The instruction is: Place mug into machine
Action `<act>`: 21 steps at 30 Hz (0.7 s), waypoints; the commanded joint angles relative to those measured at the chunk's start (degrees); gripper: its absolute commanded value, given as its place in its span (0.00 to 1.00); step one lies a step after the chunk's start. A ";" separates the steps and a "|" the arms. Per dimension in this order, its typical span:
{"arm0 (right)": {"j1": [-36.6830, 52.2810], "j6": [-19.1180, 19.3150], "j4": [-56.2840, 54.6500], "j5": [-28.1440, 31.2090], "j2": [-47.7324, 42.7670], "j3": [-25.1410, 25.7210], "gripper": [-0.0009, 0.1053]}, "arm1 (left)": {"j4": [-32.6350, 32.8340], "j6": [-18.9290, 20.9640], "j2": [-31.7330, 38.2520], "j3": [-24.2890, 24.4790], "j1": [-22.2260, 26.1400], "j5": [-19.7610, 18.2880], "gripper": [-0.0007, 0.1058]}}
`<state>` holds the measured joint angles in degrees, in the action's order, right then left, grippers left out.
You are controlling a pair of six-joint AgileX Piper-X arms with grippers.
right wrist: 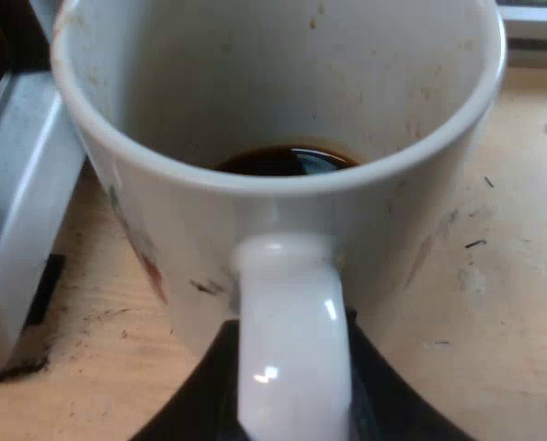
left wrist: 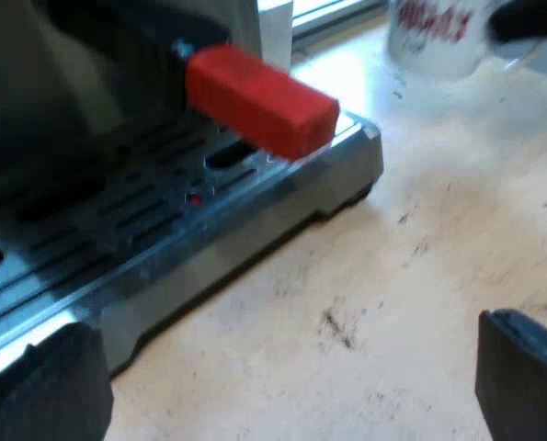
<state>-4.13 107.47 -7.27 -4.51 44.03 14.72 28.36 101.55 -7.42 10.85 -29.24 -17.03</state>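
my left gripper [left wrist: 282, 404] was wide open, with its two black fingers [left wrist: 43, 390] far apart, low over the table [left wrist: 420, 276]. the table was pale wood with small dark specks and scratches on it. just beside the gripper was the front of the machine [left wrist: 52, 83], with its shiny metal tray [left wrist: 282, 197] full of long dark slots. the red end [left wrist: 259, 99] of the holder stuck out from the machine's front, over the tray. farther off was the mug [left wrist: 434, 32], white with red letters, well apart from the tray. the dark shape at the mug was my right gripper [left wrist: 530, 23]. my right gripper [right wrist: 291, 404] held the mug [right wrist: 255, 230] by its handle [right wrist: 291, 340], with one black finger [right wrist: 195, 395] pressed close on each side of the handle. the mug was upright with its open end up, and a little dark coffee [right wrist: 287, 161] lay at the bottom. small brown spots showed on the inside wall and red marks on the outside. the mug was near the machine's grey metal side [right wrist: 16, 211], out over the table and not on the tray. i could not tell if the mug touched the table.
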 commanded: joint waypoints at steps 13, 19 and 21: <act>-9.35 5.61 -28.58 -4.47 -19.97 8.61 0.01 | -14.30 -0.03 -0.18 -8.76 -0.19 4.71 0.77; -22.38 2.97 -27.25 2.70 -19.82 8.45 0.01 | -14.18 -0.06 -0.18 -8.82 -0.19 9.05 0.77; -26.63 -0.42 -24.58 5.16 -19.82 7.89 0.01 | -14.18 -0.06 -0.18 -8.82 -0.19 9.18 0.77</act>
<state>-28.77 109.12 -36.74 -1.13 24.81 22.32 15.13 101.55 -7.53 1.96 -29.24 -8.46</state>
